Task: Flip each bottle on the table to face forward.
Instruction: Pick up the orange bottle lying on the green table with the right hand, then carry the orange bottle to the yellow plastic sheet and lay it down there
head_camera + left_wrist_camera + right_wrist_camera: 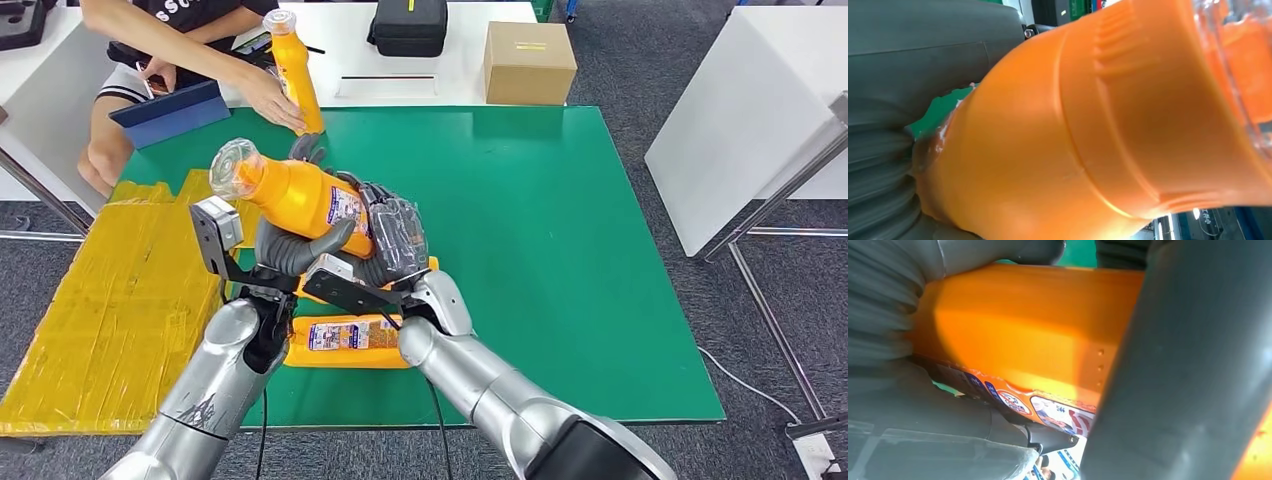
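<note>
Both robot hands are on one orange bottle (300, 197), raised above the left part of the green table (560, 250). The bottle is tilted, its clear cap (233, 168) pointing up and to the left and its base lower and to the right. The left hand (290, 248) grips the bottle from underneath, thumb and fingers wrapped around the body. The right hand (392, 232) is clamped on the base end, its dark fingers (402, 238) closed over the printed label. In the left wrist view the bottle's orange shoulder (1088, 130) presses against the grey thumb (908, 65). In the right wrist view the orange body (1018, 325) sits between grey fingers, label band along one edge.

A second orange bottle (345, 340) lies on its side on the table at the near edge, below the two hands, label facing up. A third orange bottle (292, 70) stands upright at the far edge of the table, a person's hand (268, 98) wrapped around its lower half.

A yellow wrapped sheet (110, 310) lies along the table's left side. On the white table beyond are a cardboard box (528, 62) and a black case (408, 27).
</note>
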